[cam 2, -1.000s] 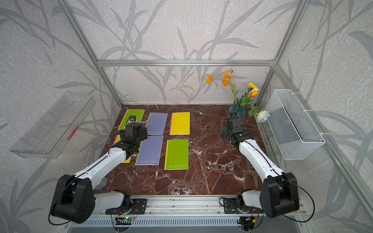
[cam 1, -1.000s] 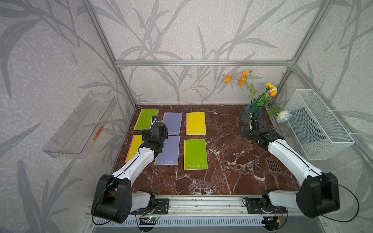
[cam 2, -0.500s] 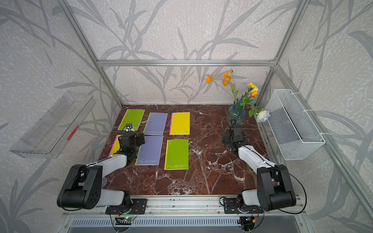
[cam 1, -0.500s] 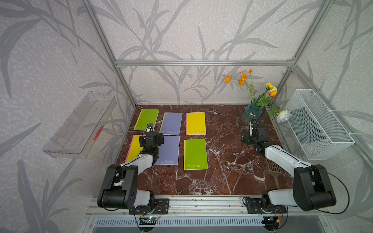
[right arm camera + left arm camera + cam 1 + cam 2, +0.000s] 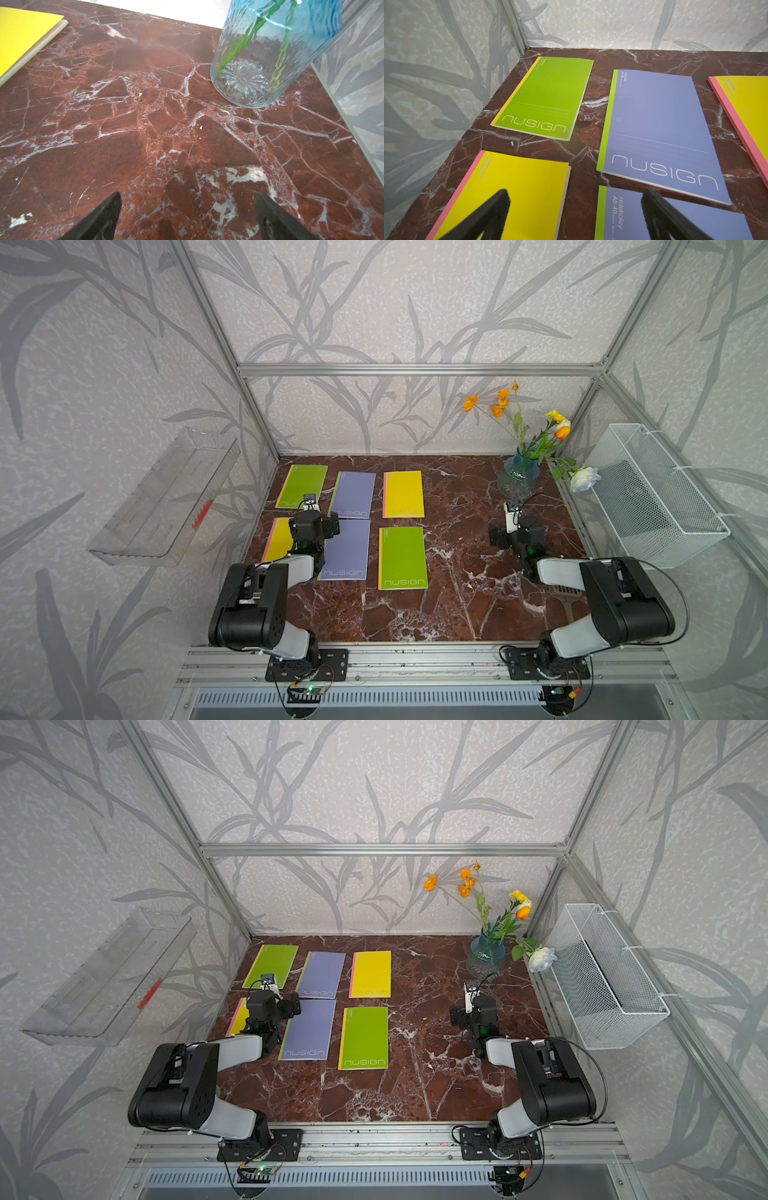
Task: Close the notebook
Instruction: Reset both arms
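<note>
Several notebooks lie flat in two rows on the marble table (image 5: 457, 572), and every cover I see is shut. The far row is green (image 5: 303, 486), purple (image 5: 355, 494) and yellow (image 5: 403, 493). The near row is yellow (image 5: 279, 539), purple (image 5: 347, 551) and green (image 5: 402, 558). My left gripper (image 5: 313, 526) hovers open over the gap between the near yellow notebook (image 5: 512, 193) and the near purple one (image 5: 695, 224), holding nothing; the left wrist view shows it (image 5: 575, 193) with its fingers wide apart. My right gripper (image 5: 515, 533) (image 5: 188, 195) is open over bare marble.
A blue glass vase (image 5: 517, 477) (image 5: 266, 58) with flowers stands at the back right, just ahead of the right gripper. A white wire basket (image 5: 652, 497) hangs on the right wall and a clear tray (image 5: 166, 497) on the left wall. A slotted spatula (image 5: 563, 593) lies under the right arm.
Both grippers have come down closer to the table. The left gripper stayed over the near row, and the right gripper stayed in front of the vase. Both stayed open.
</note>
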